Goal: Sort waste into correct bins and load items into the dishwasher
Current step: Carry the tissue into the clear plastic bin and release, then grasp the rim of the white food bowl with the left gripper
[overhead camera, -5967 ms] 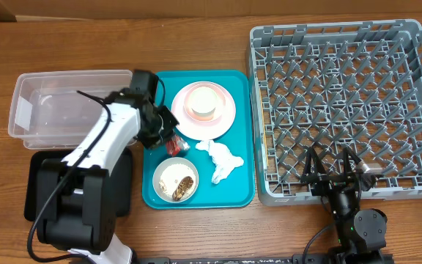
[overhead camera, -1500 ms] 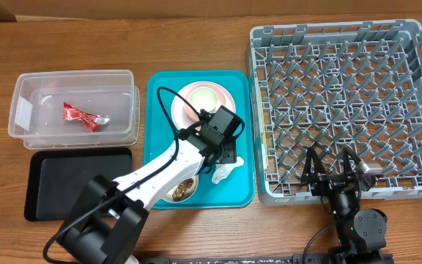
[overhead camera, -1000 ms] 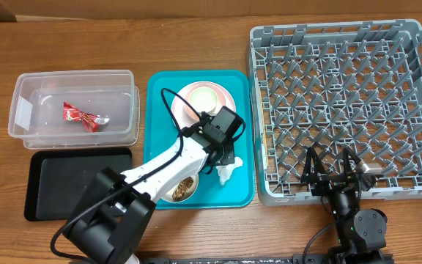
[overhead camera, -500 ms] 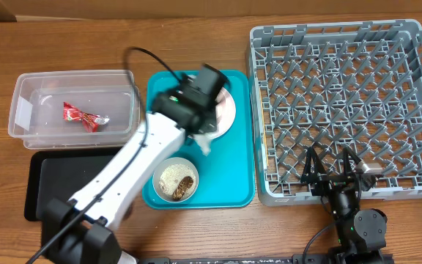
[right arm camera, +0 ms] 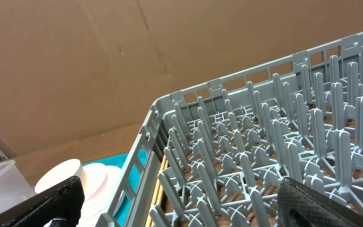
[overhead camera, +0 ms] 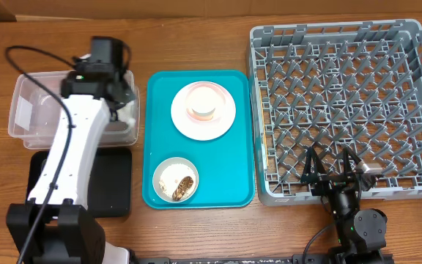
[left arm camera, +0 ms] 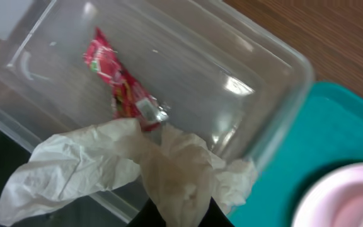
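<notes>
My left gripper (left arm camera: 178,217) is starting to open on the crumpled white napkin (left arm camera: 137,167), which hangs over the right end of the clear tub (left arm camera: 257,82). The red wrapper (left arm camera: 121,91) lies on the tub's floor. From overhead the left gripper (overhead camera: 118,95) is above the tub's (overhead camera: 31,110) right end, with the napkin (overhead camera: 127,111) showing beside it. A white plate (overhead camera: 222,121) carrying a small cup (overhead camera: 204,103) and a bowl with food scraps (overhead camera: 176,178) sit on the teal tray (overhead camera: 233,176). My right gripper (overhead camera: 333,172) stands open at the near edge of the grey dish rack (overhead camera: 343,103), holding nothing.
The black tray (overhead camera: 119,183) lies in front of the tub, partly under my left arm. In the right wrist view the rack's pegs (right arm camera: 263,145) fill the frame between my open right gripper's (right arm camera: 188,211) fingers.
My left arm has lifted the napkin off the teal tray and swung it left, over the clear tub. The right arm has not moved.
</notes>
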Motion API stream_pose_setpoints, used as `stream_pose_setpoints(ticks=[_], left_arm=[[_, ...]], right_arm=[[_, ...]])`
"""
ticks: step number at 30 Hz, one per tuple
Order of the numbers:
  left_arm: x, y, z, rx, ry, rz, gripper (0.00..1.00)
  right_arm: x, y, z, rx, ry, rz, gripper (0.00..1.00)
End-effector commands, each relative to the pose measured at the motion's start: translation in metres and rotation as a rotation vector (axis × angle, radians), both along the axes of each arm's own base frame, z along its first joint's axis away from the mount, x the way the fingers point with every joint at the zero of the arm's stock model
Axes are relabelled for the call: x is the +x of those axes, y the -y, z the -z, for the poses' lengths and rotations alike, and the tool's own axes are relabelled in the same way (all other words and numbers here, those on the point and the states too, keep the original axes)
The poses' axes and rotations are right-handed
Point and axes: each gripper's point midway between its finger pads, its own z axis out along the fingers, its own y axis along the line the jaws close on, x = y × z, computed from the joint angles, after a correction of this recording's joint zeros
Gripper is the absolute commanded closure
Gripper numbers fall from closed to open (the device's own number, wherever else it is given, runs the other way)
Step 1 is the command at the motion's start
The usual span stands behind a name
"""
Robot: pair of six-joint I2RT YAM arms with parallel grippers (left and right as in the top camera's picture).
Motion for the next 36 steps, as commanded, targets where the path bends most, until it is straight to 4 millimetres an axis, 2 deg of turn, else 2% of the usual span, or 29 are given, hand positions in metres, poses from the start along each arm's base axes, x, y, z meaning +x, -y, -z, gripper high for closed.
stream_pose_setpoints(ticks=[1, 9, 10, 14, 16, 22, 26, 29, 30, 31, 36], left_arm=[[0.007, -0.021, 0.009, -0.014, 0.003, -0.068, 0.88], [0.027, -0.030, 0.045, 0.003, -0.032, -0.071, 0.86], [0.032, -0.030, 0.055, 0.009, -0.043, -0.057, 0.83], [0.035, -0.030, 0.064, 0.017, -0.060, -0.038, 0.69], [0.037, -0.030, 0.063, 0.026, -0.060, -0.017, 0.59], [0.041, -0.021, 0.049, 0.017, -0.066, 0.095, 0.36], [0.031, 0.009, 0.024, -0.133, -0.056, 0.187, 0.34], [0.012, 0.055, 0.006, -0.328, -0.056, 0.354, 0.34], [-0.005, 0.080, -0.003, -0.428, -0.081, 0.455, 0.34], [-0.018, 0.092, -0.006, -0.466, -0.108, 0.504, 0.35], [-0.069, 0.128, 0.003, -0.493, -0.299, 0.634, 0.36]], right_arm=[[0.000, -0.001, 0.002, -0.006, 0.003, -0.003, 0.00], [0.000, -0.001, 0.002, -0.006, 0.003, -0.003, 0.00], [0.000, -0.001, 0.002, -0.006, 0.003, -0.003, 0.00], [0.000, -0.001, 0.002, -0.006, 0.003, -0.003, 0.00], [0.000, -0.001, 0.002, -0.006, 0.003, -0.003, 0.00], [0.000, -0.001, 0.002, -0.006, 0.003, -0.003, 0.00], [0.000, -0.001, 0.002, -0.006, 0.003, -0.003, 0.00], [0.000, -0.001, 0.002, -0.006, 0.003, -0.003, 0.00], [0.000, -0.001, 0.002, -0.006, 0.003, -0.003, 0.00], [0.000, -0.001, 0.002, -0.006, 0.003, -0.003, 0.00], [0.000, -0.001, 0.002, -0.006, 0.003, -0.003, 0.00]])
